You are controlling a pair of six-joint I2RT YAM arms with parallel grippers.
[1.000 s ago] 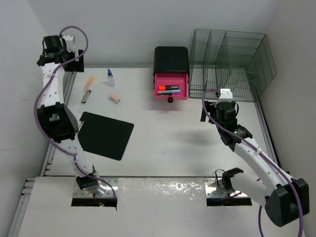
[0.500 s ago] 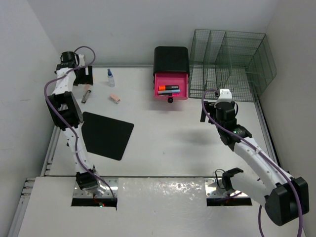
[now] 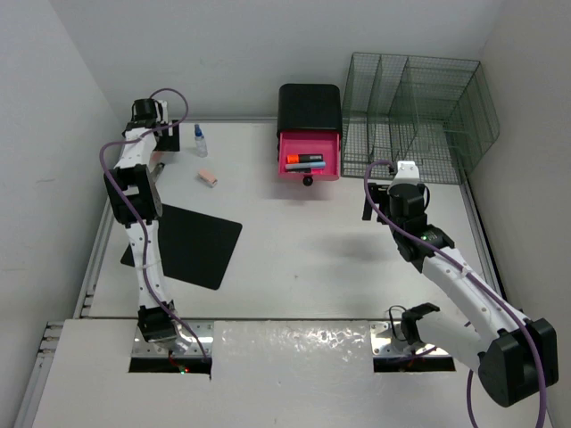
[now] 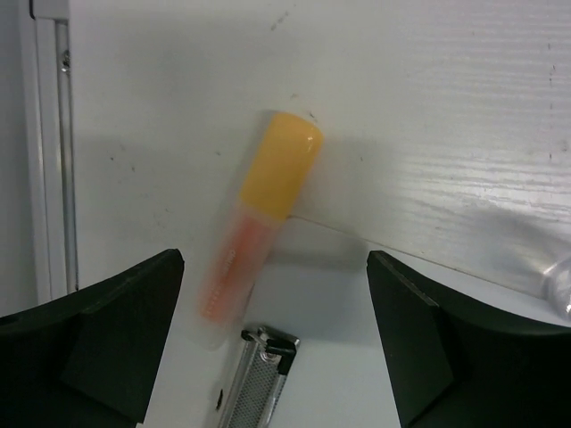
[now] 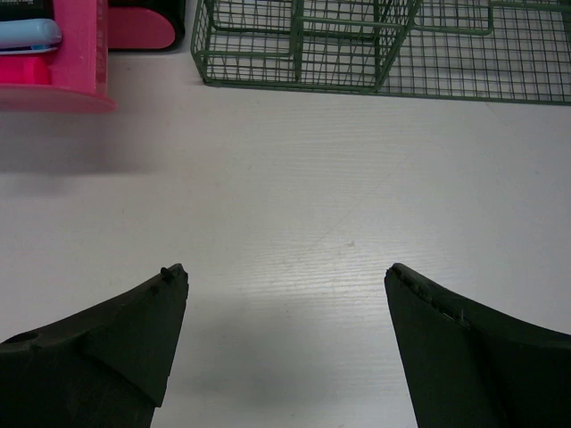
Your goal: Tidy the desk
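The white desk [image 3: 312,259] carries loose items at its back left. My left gripper [image 3: 163,143] hangs over that corner, open, jaws wide apart. Between its fingers, in the left wrist view, lie an orange highlighter [image 4: 259,223] and, nearer the camera, a small silver metal clip-like tool [image 4: 254,383]; the left gripper [image 4: 275,260] touches neither. A small clear bottle [image 3: 200,140] and a pink eraser [image 3: 207,177] lie just right of it. My right gripper [image 3: 379,192] hovers open over bare desk [image 5: 294,205], holding nothing.
A black clipboard [image 3: 192,242] lies at the front left. A black-and-pink drawer unit [image 3: 310,134] stands at the back centre, its drawer [image 5: 53,71] open with markers inside. A green wire rack [image 3: 415,116] fills the back right. Metal rail [image 4: 49,160] borders the left edge.
My left arm swung in from beyond the back left corner to above the highlighter and the silver tool. The right arm has not moved.
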